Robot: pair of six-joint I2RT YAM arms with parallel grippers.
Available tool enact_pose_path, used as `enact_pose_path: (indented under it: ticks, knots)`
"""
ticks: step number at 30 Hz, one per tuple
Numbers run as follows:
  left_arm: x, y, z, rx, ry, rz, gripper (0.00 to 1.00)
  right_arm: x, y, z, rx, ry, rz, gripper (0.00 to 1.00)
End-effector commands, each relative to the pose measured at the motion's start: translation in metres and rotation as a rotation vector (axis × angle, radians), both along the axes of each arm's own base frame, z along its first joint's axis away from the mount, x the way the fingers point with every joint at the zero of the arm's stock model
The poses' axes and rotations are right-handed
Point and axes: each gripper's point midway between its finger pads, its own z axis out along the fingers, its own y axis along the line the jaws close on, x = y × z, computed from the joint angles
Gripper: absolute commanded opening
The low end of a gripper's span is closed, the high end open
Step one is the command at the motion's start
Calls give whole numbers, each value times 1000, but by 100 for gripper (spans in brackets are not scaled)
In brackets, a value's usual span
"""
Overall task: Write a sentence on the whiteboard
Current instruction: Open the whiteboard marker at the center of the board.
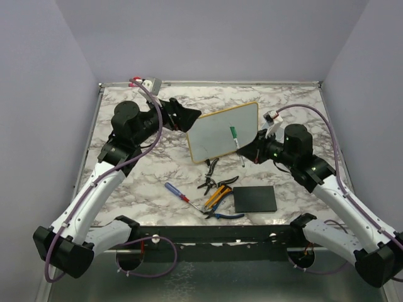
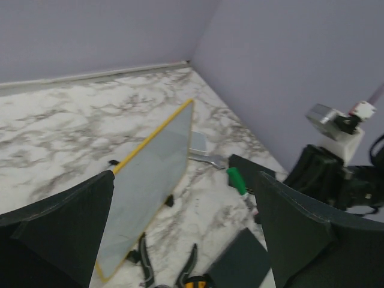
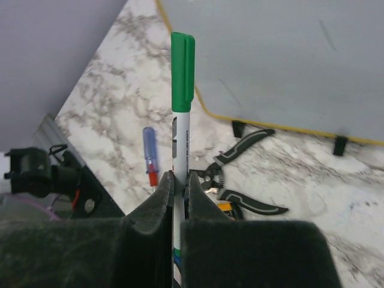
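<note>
The right gripper (image 3: 179, 180) was clamped on a capped green marker (image 3: 182, 78), with the whiteboard (image 1: 214, 135) just ahead; the left gripper (image 1: 189, 119) gaped wide at the board's left edge.

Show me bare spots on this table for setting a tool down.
Bare table lies behind the whiteboard, toward the far edge, and between the screwdriver and the left arm. Crowded: in front of the whiteboard, where pliers, screwdriver and black pad cluster.

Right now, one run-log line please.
left pincer: open, near board | right pincer: shut on marker, green cap on | writing: not started
</note>
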Motion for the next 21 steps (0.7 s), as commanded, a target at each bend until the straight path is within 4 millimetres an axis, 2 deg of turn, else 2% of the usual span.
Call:
enact_pose_path:
  ticks: [1, 7, 15, 16, 18, 20, 21]
  knots:
    - [-44, -46, 6, -208, 139, -333, 99, -21, 47, 49, 99, -105, 307, 0]
    - [-55, -52, -2, -261, 199, -392, 99, -23, 82, 71, 103, -151, 459, 0]
    - [-51, -49, -16, -290, 258, -348, 99, -22, 98, 80, 113, -186, 524, 0]
    - [-50, -49, -16, -301, 261, -344, 93, -22, 98, 79, 110, -187, 522, 0]
    - [-50, -51, -14, -327, 265, -352, 73, -20, 97, 78, 106, -192, 515, 0]
    - [-50, -51, -13, -340, 269, -358, 62, -18, 98, 77, 103, -192, 510, 0]
    - [-50, -52, -14, -342, 270, -357, 60, -18, 98, 77, 104, -193, 507, 0]
